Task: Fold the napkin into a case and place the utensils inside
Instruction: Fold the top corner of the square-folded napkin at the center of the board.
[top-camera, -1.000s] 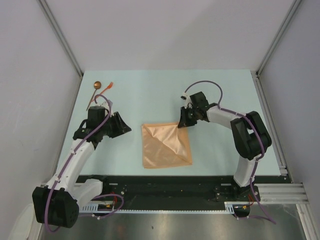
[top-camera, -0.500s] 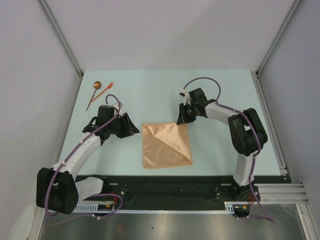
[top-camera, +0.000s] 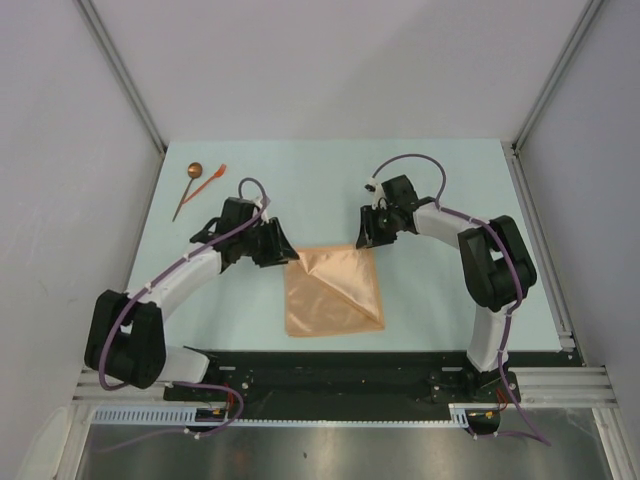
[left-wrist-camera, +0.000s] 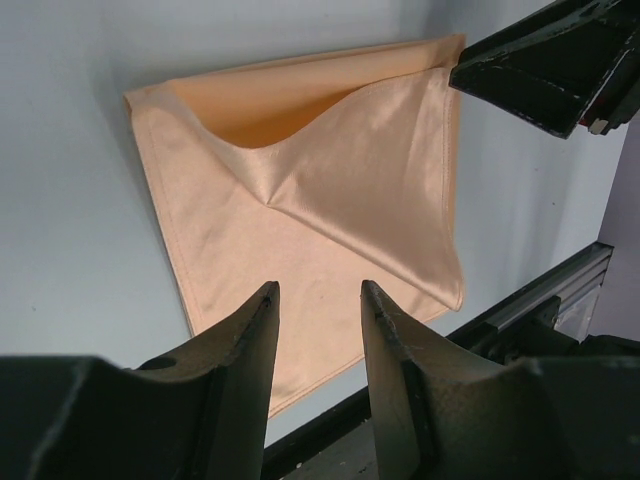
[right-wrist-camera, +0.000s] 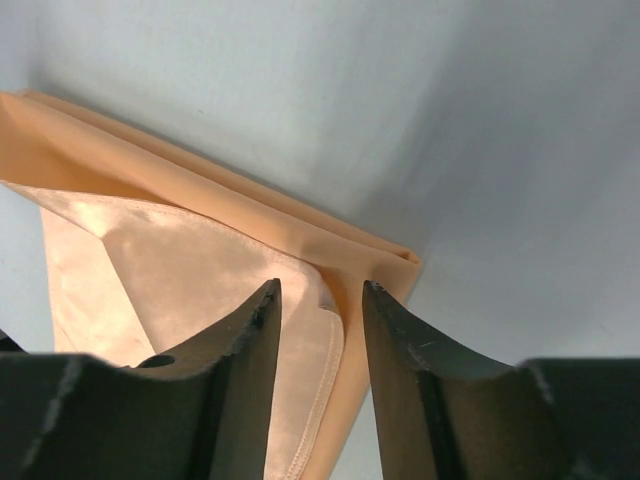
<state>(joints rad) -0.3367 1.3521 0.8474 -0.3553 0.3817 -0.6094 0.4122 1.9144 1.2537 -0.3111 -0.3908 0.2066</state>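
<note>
The tan-orange napkin (top-camera: 335, 295) lies folded on the pale table, its top layer creased along a diagonal and gaping at the far edge (left-wrist-camera: 300, 200). My left gripper (top-camera: 288, 252) hovers open at the napkin's far left corner, nothing between its fingertips (left-wrist-camera: 318, 292). My right gripper (top-camera: 363, 240) stands open over the far right corner, with the layered cloth (right-wrist-camera: 200, 260) lying under the gap between its tips (right-wrist-camera: 320, 290). The utensils rest at the table's far left: a dark-handled spoon (top-camera: 188, 190) and an orange-red fork-like piece (top-camera: 214, 177), away from both grippers.
A black rail (top-camera: 330, 370) runs along the table's near edge, just below the napkin. Grey walls close in the left, back and right sides. The right gripper's black body (left-wrist-camera: 540, 70) shows past the napkin's corner in the left wrist view.
My left arm has swung right, from near the utensils to the napkin's far left corner. My right gripper has opened and let go of the far right corner.
</note>
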